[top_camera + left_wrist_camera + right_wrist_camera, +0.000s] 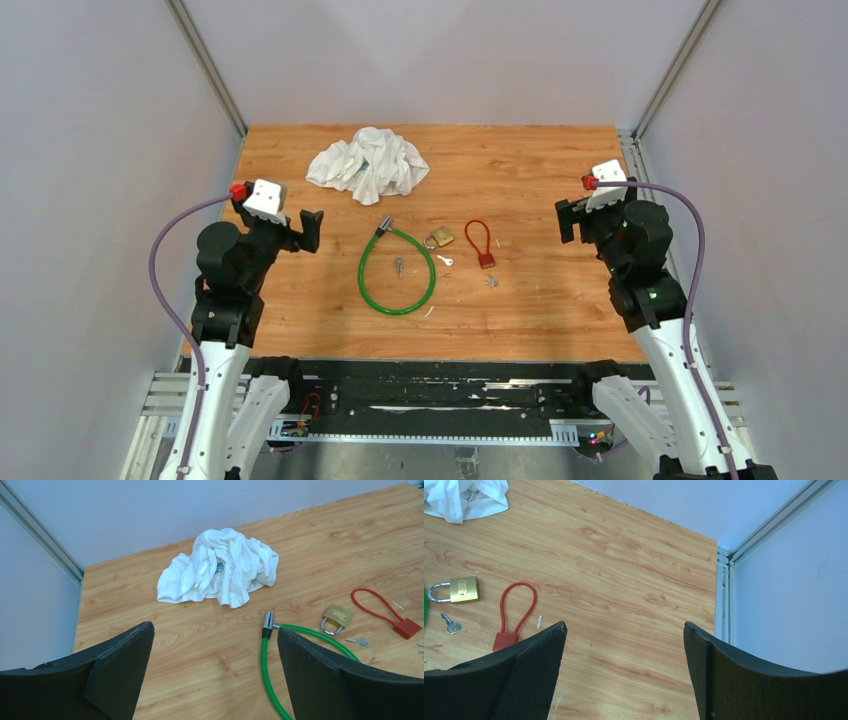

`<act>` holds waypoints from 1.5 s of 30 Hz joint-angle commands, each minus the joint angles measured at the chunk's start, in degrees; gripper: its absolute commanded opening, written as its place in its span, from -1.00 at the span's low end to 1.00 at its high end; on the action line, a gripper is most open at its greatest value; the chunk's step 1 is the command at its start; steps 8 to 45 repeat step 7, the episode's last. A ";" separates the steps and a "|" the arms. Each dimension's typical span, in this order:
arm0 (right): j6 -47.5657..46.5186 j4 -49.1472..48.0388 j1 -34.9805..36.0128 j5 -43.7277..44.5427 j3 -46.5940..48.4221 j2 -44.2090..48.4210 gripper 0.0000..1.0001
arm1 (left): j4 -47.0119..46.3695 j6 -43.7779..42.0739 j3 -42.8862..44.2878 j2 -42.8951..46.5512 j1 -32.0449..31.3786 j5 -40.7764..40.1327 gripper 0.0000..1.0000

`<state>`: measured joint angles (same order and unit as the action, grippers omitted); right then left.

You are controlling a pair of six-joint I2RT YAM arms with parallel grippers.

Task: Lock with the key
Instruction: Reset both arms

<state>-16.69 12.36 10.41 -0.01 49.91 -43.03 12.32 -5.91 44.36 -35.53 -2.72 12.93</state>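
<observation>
A brass padlock lies mid-table; it also shows in the left wrist view and the right wrist view. A small silver key lies just below it, seen too in the left wrist view and the right wrist view. A green cable lock forms a loop with another key inside it. A red cable lock lies to the right, more keys below it. My left gripper is open and empty, left of the green loop. My right gripper is open and empty at the right.
A crumpled white cloth lies at the back of the wooden table. Grey walls close in the left, back and right sides. An aluminium rail runs along the table's right edge.
</observation>
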 commanded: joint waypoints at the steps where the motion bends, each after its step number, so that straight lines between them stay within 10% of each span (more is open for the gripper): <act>1: -0.62 0.36 -0.98 -0.86 -0.38 0.63 0.71 | -1.02 -0.95 1.13 0.31 -0.09 1.19 0.96; 45: -0.17 0.12 -0.99 0.44 -0.16 0.49 0.70 | -1.14 -0.97 0.96 0.27 -0.10 1.52 0.96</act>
